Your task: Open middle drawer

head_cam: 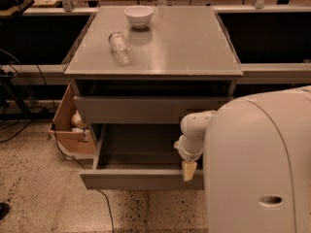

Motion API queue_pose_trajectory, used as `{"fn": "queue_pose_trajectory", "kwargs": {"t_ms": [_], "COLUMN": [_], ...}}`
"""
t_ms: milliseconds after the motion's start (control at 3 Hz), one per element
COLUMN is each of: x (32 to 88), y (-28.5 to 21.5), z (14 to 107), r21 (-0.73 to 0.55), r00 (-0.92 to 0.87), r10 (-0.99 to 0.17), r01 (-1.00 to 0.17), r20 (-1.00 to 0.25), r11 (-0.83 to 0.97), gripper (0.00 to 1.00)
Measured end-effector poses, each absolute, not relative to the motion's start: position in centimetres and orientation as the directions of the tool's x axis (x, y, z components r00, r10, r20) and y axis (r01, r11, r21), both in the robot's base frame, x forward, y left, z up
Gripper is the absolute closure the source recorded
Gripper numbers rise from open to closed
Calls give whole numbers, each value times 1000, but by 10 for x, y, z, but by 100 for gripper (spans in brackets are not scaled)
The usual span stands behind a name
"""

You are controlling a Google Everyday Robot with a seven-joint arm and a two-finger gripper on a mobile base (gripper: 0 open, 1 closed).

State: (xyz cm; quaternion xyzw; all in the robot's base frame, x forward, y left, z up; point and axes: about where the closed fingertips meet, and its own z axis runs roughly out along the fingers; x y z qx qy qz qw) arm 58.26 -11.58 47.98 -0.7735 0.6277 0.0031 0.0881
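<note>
Grey middle drawer (141,178) stands pulled well out of the cabinet (155,42) — we judge the task all but done — gripper (188,170) at its front edge, whether gripping we cannot tell.

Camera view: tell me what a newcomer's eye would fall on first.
The robot's big pale body fills the lower right. Beside it the middle drawer stands pulled out, with the gripper at its front edge. On the cabinet top sit a white bowl and a bottle lying on its side.
</note>
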Motion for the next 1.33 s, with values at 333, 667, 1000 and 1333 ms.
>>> {"fn": "queue_pose_trajectory", "kwargs": {"t_ms": [333,667,1000,1333], "x": [598,607,614,614], "y": [-109,-109,-107,-107], "z": [493,501,505,505], "r21": [-173,-193,-213,-215], "r00": [226,236,242,243], "r10": [-962,-957,-953,-953], "r01": [-965,-960,-956,-955], "r20": [-153,-168,-182,-183], "r11": [-199,-203,-202,-202], "gripper": [47,70,93,100]}}
